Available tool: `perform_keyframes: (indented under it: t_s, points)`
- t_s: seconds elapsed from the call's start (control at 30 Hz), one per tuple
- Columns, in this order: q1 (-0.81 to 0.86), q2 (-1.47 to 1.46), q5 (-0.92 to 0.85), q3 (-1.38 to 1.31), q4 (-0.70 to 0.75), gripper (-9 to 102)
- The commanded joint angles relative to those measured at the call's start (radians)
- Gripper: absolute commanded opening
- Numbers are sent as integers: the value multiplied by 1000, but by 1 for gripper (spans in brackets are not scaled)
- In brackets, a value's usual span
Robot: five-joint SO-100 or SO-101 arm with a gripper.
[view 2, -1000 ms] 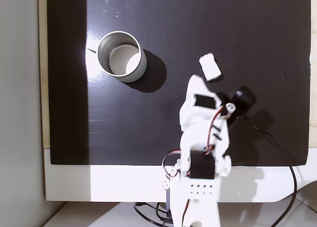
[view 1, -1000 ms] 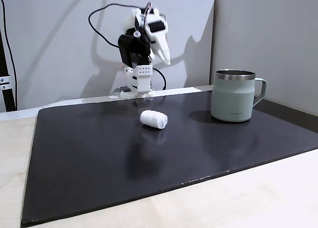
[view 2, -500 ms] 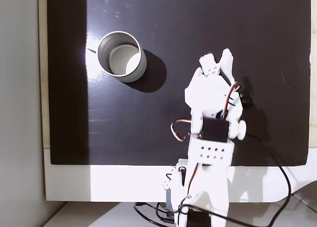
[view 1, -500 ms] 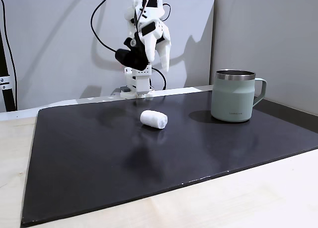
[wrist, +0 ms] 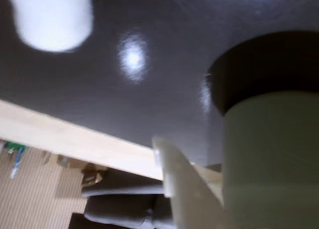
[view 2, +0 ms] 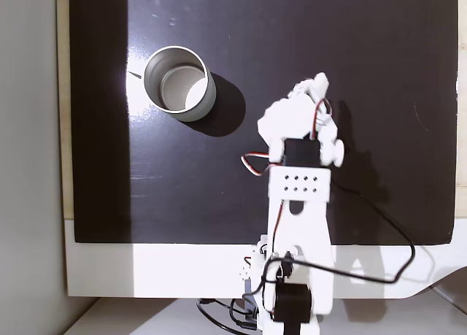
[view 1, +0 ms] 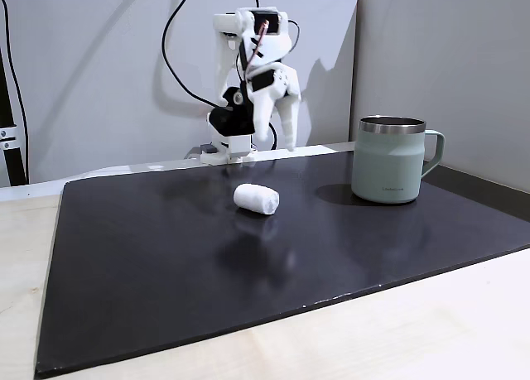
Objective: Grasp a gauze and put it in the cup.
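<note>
The gauze [view 1: 256, 198] is a small white roll lying on its side on the black mat [view 1: 166, 256]. It shows blurred at the top left of the wrist view [wrist: 50, 17]. The cup [view 1: 389, 160], a sage-green mug with a steel rim, stands upright to the right, its handle turned away from the roll. In a fixed view from above the cup [view 2: 179, 83] has nothing inside. My gripper [view 1: 280, 141] hangs open in the air behind and above the gauze, holding nothing. From above, the gripper [view 2: 308, 88] covers most of the roll. One finger [wrist: 179, 189] shows beside the cup [wrist: 271, 154].
The arm's base [view 2: 292, 298] sits on a white board at the mat's edge, with black cables trailing to the side. Pale wooden tabletop [view 1: 397, 330] borders the mat. Walls stand close behind the arm and cup.
The arm has unfolded from its raised pose and reached out over the mat. The gripper has come over the gauze, fingers pointing down. Gauze and cup have not moved.
</note>
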Motion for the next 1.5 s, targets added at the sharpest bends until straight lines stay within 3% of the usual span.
perform_keyframes:
  t_s: [0.0, 0.4, 0.97, 1.13, 1.3, 1.47]
  points:
    - [8, -31, 9, -74, -12, 40]
    - [118, -230, 15, -69, -44, 39]
    - [115, -379, 0, -112, -89, 38]
    - [120, -373, 14, -115, -89, 29]
    - [133, -359, 9, -133, -81, 10]
    - [135, -348, -2, -152, -63, 5]
